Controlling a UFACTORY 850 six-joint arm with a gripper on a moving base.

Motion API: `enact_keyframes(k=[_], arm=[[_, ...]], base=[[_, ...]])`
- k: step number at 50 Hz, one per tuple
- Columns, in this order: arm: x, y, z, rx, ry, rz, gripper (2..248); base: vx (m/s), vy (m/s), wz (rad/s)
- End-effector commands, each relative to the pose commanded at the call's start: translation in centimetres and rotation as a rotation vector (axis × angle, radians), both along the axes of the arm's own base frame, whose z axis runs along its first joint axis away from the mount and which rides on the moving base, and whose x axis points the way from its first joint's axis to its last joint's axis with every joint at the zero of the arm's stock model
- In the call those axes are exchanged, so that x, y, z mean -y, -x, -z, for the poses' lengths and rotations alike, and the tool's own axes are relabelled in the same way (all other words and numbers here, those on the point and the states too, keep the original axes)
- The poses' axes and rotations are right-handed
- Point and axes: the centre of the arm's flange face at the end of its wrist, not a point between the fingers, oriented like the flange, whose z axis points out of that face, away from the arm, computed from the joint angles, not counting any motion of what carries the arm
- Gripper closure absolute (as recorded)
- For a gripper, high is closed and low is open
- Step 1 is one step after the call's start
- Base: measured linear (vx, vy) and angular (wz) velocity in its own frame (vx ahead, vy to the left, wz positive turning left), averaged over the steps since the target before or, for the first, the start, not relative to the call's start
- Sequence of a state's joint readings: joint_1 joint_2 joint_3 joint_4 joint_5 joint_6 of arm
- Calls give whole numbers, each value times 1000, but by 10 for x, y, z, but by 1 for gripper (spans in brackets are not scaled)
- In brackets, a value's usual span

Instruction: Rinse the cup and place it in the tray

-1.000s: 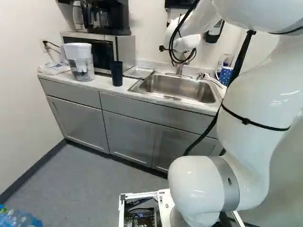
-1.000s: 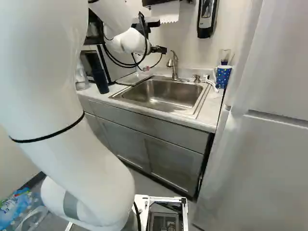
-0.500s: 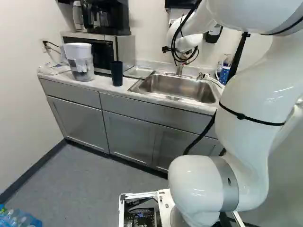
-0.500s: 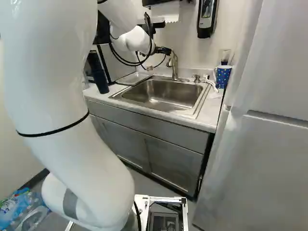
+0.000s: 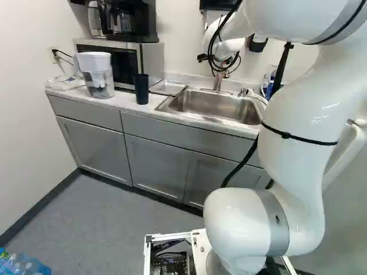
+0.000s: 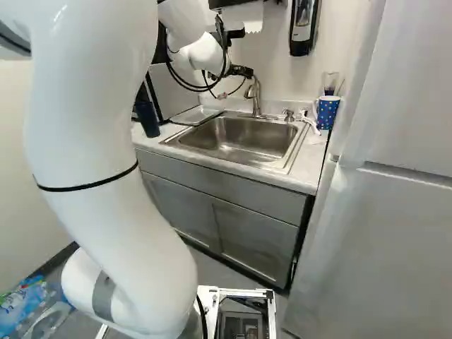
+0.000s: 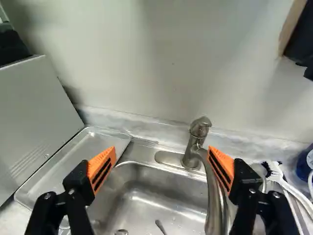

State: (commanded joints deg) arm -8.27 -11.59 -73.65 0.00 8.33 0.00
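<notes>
Tumbler (image 5: 141,89), probably your cup, upright on the counter left of the sink (image 5: 221,104) in the left base view; likely light, stiff, slick once wet, so bring your empty gripper (image 7: 162,153), jaws wide apart, round its mid-height gently.

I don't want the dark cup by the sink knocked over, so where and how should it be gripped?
Probably around the upper body of the dark cup, end effector level, coming from the front of the counter: it stands upright and tall, no handle shows, and the microwave crowds it from behind.
</notes>
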Motion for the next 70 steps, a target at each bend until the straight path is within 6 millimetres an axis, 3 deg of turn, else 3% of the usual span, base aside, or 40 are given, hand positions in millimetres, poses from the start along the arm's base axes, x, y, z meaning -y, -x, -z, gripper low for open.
enact_keyframes(k=[54,70], arm=[[13,-61,9,-18,-3,6,3],[13,-70,10,-13,-2,4,3]], base=[[0,0,0],[0,0,0]])
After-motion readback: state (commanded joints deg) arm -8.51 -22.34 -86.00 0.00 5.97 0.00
